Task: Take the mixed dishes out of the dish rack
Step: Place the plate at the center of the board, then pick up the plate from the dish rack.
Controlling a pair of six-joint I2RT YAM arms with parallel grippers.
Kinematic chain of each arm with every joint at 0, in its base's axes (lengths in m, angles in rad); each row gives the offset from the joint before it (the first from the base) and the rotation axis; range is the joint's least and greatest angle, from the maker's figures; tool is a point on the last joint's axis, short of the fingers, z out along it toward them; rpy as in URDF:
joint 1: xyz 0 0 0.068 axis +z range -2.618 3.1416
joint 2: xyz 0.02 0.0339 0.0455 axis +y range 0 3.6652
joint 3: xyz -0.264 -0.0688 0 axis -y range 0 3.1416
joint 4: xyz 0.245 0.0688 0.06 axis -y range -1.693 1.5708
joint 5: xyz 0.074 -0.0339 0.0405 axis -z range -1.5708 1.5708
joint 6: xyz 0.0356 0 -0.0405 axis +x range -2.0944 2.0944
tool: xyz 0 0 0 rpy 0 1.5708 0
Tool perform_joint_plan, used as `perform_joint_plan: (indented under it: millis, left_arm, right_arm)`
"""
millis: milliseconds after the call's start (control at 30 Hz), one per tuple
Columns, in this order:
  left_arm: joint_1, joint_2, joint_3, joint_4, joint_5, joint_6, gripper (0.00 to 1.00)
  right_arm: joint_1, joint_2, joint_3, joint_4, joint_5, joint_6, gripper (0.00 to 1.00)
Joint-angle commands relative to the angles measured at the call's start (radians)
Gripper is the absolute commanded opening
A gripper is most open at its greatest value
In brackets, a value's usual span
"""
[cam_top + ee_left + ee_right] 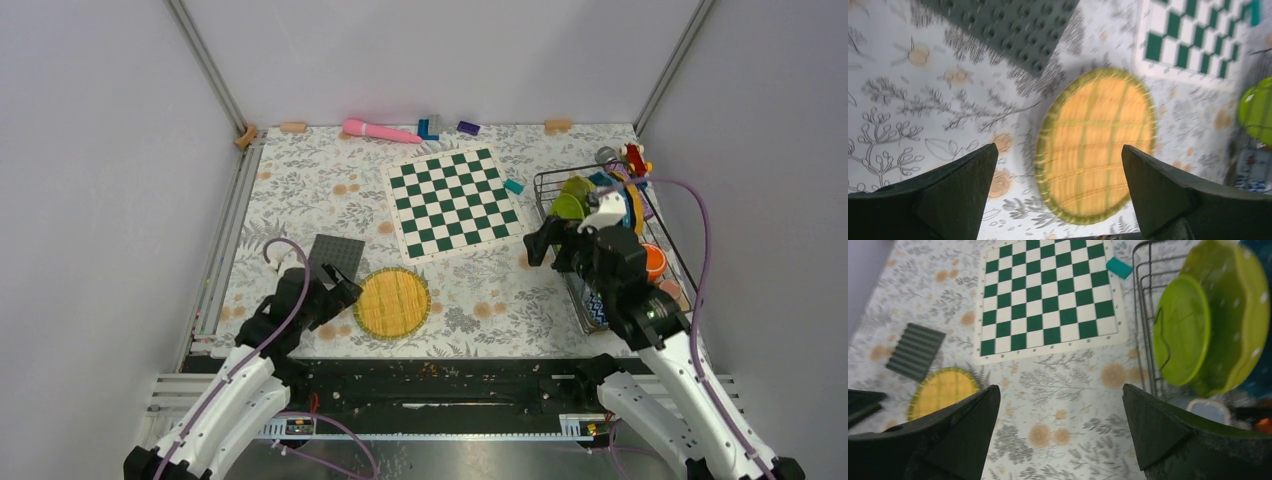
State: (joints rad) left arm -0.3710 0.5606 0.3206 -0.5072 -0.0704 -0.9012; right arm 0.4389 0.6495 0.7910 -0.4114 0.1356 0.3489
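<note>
While one yellow plate lies out, two green plates racked

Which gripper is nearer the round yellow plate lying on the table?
Left. The left gripper hovers at the left edge of the yellow plate; the right gripper is far off, beside the dish rack.

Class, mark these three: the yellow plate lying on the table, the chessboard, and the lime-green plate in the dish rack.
yellow plate (1095,150), left wrist view, centre of its face
chessboard (455,200), top external view, its middle squares
lime-green plate (1180,330), right wrist view, centre of its face
</note>
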Motion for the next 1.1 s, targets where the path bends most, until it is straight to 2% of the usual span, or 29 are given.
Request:
perform_joint_plan:
  millis: [0, 100, 233, 467, 567, 767, 1067]
  left_arm:
    - [0.006, -0.031, 0.176, -0.011, -0.125, 0.034, 0.99]
    - [0.006, -0.037, 0.282, -0.007, -0.144, 0.071, 0.99]
    - [0.007, -0.059, 0.362, 0.001, -0.184, 0.118, 0.99]
    - [0.007, -0.113, 0.309, -0.026, -0.27, 0.16, 0.99]
    - [0.006, -0.111, 0.301, -0.039, -0.304, 0.15, 0.99]
    - [0.006, -0.105, 0.284, -0.017, -0.282, 0.161, 0.99]
    - [0.006, -0.12, 0.274, -0.017, -0.298, 0.155, 0.99]
  right_arm:
    - [0.006, 0.213, 0.243, -0.12, 0.058, -0.289, 1.0]
    - [0.006, 0.374, 0.367, -0.182, 0.191, -0.382, 1.0]
    - [0.005, 0.513, 0.43, -0.233, 0.314, -0.397, 0.99]
    - [0.004, 0.641, 0.442, -0.22, 0.482, -0.391, 0.97]
    - [0.004, 0.694, 0.439, -0.201, 0.505, -0.432, 0.93]
    - [0.004, 0.802, 0.466, -0.21, 0.635, -0.439, 0.84]
    - [-0.037, 0.881, 0.477, -0.21, 0.679, -0.417, 0.73]
